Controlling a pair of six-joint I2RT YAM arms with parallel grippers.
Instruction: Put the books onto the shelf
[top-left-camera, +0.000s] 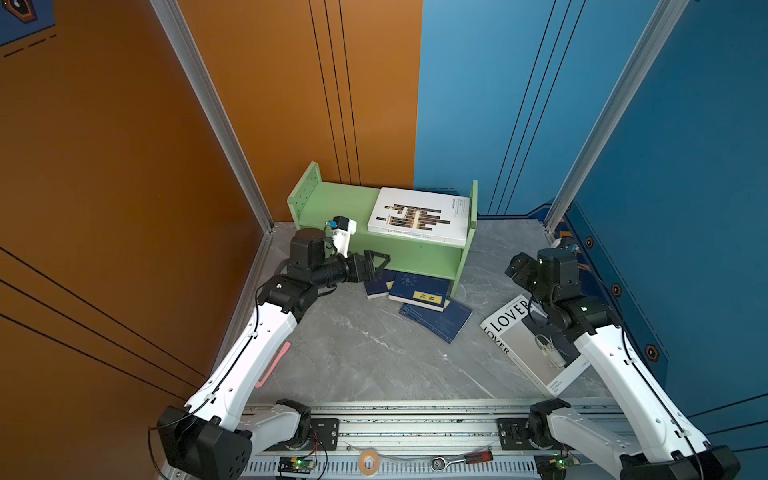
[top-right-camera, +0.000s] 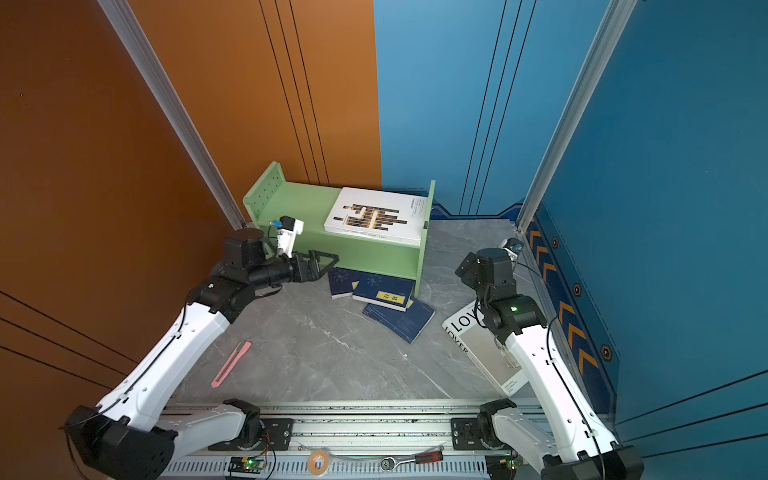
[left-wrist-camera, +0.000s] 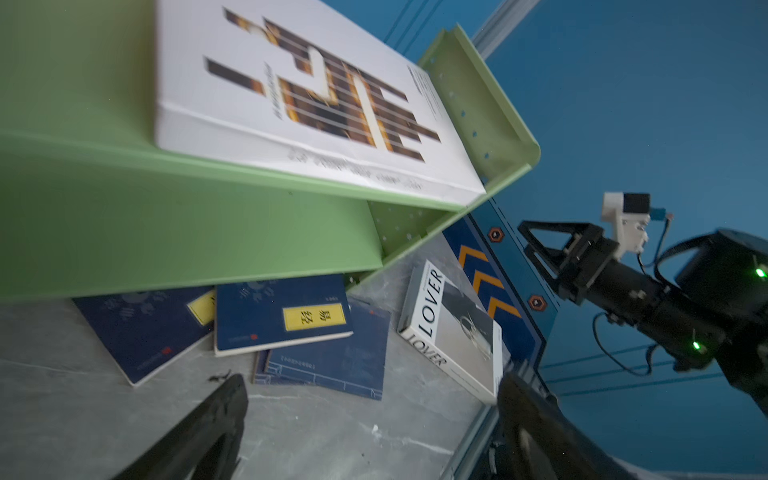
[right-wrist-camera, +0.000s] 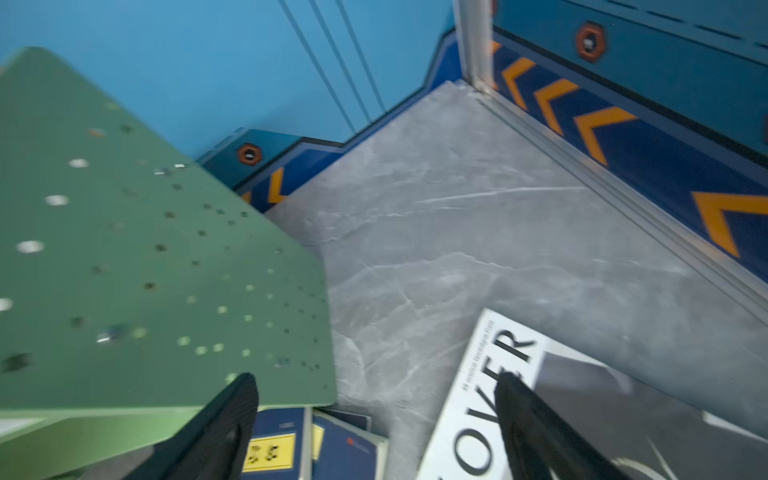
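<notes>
The light green shelf (top-left-camera: 332, 203) stands at the back of the table. A white book with a black-gold block pattern (top-left-camera: 419, 214) lies flat on its top tier. Four navy books (top-left-camera: 419, 291) lie overlapping on the table at the shelf's foot, partly under it. The white "LOVER" book (top-left-camera: 511, 336) lies flat on the right, partly hidden by my right arm. My left gripper (top-left-camera: 384, 264) is open and empty in front of the shelf's lower tier, just left of the navy books (left-wrist-camera: 282, 316). My right gripper (top-left-camera: 517, 268) hangs open and empty above the "LOVER" book (right-wrist-camera: 478, 415), right of the shelf's peg-holed side panel (right-wrist-camera: 145, 249).
A pink strip (top-right-camera: 231, 363) lies on the grey marble table beside my left arm. A tape roll (top-left-camera: 368, 459) and a red-handled ratchet tool (top-left-camera: 461, 459) rest on the front rail. Orange and blue walls with aluminium posts close in the back and sides.
</notes>
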